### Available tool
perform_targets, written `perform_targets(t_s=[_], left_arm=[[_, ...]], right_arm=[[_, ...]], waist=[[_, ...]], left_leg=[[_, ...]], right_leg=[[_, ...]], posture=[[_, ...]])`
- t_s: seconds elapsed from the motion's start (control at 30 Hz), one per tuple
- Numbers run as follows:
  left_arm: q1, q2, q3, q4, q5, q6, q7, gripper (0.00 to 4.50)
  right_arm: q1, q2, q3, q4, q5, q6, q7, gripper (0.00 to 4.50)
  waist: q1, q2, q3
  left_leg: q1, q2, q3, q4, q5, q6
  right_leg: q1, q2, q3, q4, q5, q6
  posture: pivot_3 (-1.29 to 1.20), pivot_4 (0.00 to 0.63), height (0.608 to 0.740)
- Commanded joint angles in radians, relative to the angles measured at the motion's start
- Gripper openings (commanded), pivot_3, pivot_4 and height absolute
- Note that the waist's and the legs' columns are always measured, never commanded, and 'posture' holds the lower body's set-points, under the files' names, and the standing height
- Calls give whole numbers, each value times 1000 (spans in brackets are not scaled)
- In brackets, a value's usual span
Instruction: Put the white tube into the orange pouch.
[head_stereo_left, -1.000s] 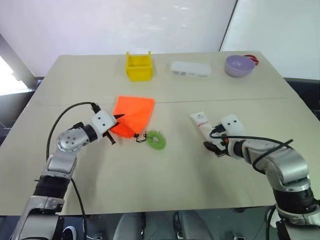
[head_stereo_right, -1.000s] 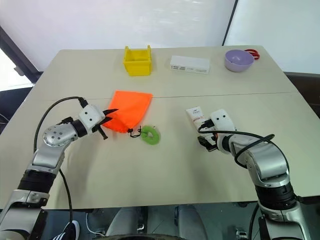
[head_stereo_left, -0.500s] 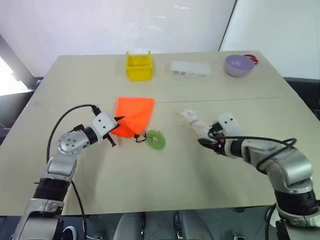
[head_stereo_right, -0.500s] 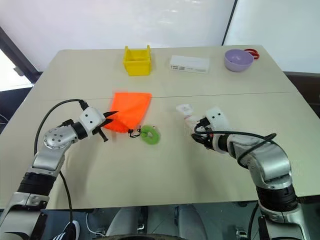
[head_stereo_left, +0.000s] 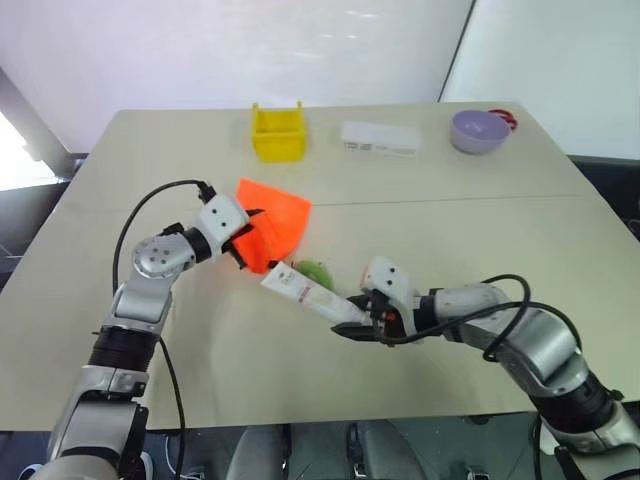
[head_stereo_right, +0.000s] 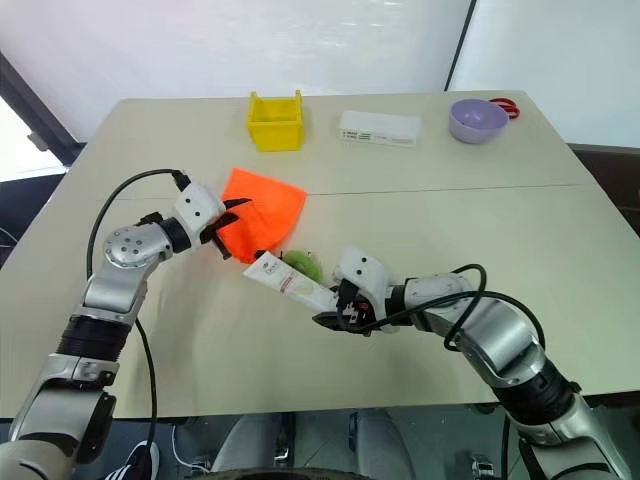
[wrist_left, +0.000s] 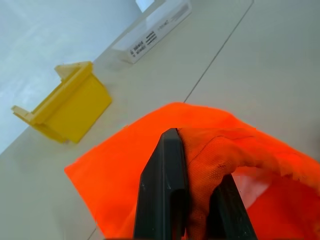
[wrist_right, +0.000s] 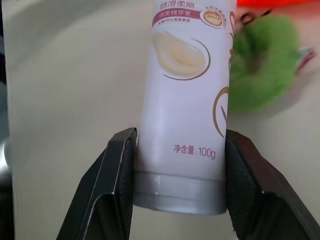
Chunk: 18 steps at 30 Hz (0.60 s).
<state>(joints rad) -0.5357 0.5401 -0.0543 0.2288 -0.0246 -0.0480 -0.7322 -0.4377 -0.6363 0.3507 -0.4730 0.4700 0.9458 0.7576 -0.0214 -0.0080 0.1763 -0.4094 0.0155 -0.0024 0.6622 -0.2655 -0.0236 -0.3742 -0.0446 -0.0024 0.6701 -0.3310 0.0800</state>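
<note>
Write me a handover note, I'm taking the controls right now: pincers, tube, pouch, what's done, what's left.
Left pincer: shut on the rim of the orange pouch, lifting its mouth off the table.
Right pincer: shut on the white tube near its cap, the tube's flat end aimed at the pouch beside the green ring.
Done: both things gripped, tube brought close.
Left: slide the tube into the pouch mouth, then release.

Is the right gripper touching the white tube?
Touching. The right wrist view shows both black fingers of the right gripper pressed against the sides of the white tube, near its cap end, with no gap.
</note>
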Motion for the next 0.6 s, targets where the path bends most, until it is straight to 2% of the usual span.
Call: perform_targets(t_s=[0.03,0.23,0.33,0.6], left_arm=[[1,20,2,-23,-3,-7,-20,0],[44,32,5,-59,-7,-4,-28,0],[62,38,6,-83,-11,2,-31,0],[140,46,3,-182,-30,47,-49,0]], right_arm=[[-69,67,71,49,-58,-80,14,1806],[-148,218,70,196,-121,-68,-82,1806],[-163,243,78,225,-156,-47,-118,1806],[-196,351,-21,241,-156,122,-270,1806]], waist=[[2,0,0],[8,0,0],[13,-1,0],[7,0,0]], left_leg=[[0,0,0,0,0,0],[0,0,-1,0,0,0],[0,-1,-1,1,0,0],[-1,0,-1,0,0,0]], right_leg=[[-1,0,0,1,0,0],[0,-1,0,1,0,0],[0,-2,0,1,0,0],[-1,-3,0,1,0,-1]], posture=[[0,150,740],[0,150,740],[0,150,740],[0,150,740]])
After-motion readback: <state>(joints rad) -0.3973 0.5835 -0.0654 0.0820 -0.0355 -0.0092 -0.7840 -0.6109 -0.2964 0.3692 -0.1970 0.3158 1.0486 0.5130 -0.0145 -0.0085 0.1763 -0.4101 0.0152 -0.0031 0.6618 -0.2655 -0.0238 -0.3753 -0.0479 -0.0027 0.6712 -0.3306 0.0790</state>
